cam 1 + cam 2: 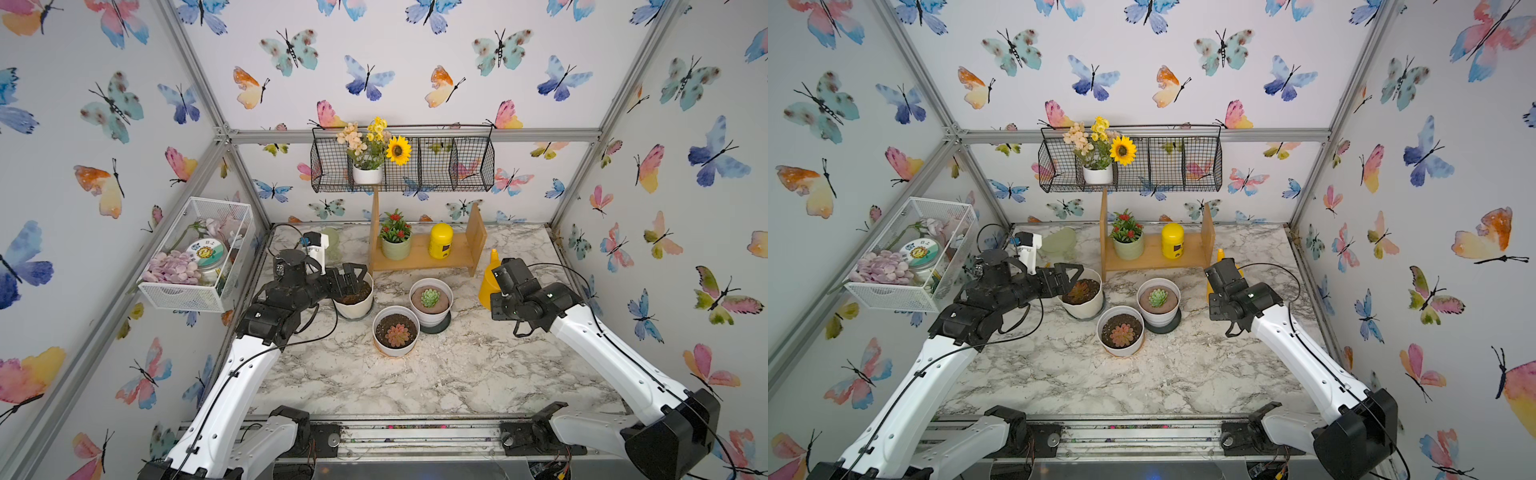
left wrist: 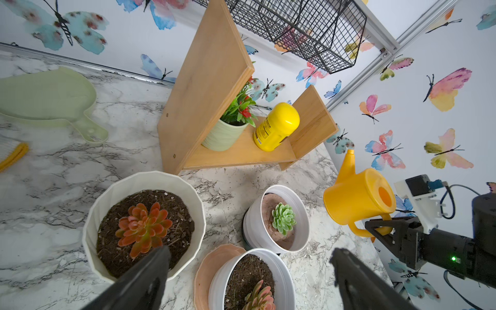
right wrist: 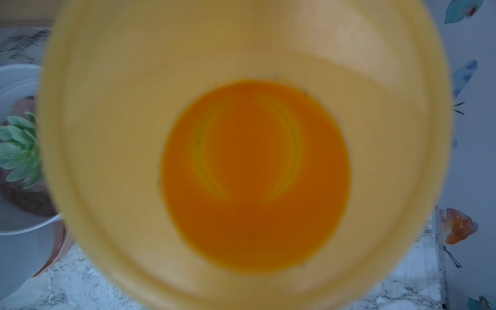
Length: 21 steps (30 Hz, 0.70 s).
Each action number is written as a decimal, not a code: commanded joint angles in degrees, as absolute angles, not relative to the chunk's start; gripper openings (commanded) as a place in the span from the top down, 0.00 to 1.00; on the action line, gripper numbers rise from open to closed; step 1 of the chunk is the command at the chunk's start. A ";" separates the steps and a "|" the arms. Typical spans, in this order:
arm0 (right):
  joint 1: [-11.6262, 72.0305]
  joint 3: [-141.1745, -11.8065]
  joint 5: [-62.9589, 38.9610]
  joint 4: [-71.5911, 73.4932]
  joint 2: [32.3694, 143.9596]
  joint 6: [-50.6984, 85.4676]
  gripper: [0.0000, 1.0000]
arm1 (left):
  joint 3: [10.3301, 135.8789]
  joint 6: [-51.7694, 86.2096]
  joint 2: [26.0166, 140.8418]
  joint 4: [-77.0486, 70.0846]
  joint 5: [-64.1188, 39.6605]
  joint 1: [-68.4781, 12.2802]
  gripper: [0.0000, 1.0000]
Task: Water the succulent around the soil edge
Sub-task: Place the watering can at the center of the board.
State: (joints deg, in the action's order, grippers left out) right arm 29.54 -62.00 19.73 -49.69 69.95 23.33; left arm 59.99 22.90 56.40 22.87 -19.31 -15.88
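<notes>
The succulent [image 2: 143,228] sits left on the desk [image 1: 374,382], the wide-open left pincer [image 1: 1073,279] hovering over its pot [image 2: 90,241]. Swinging across, the right pincer [image 2: 381,228], clamped on the watering can [image 2: 357,198], may clip that arm or pour wide of the soil edge [image 2: 110,252].

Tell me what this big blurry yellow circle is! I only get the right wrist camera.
Observer: It's the top of a yellow plastic watering can, held by its handle in the shut right gripper.
Operator: Where's the reddish plant I'm watering?
Observer: The reddish-green succulent in the cream ribbed pot sits toward the robot's left, beyond the smooth white pot holding that pale green rosette you can see.
Operator: Is anything in my way there?
Observer: The left gripper hangs open over the cream pot's rim.
</notes>
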 commanded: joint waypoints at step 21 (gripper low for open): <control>28.44 -43.61 22.22 -25.27 70.21 24.19 0.98 | 56.45 24.34 51.42 25.11 -14.76 -16.24 0.01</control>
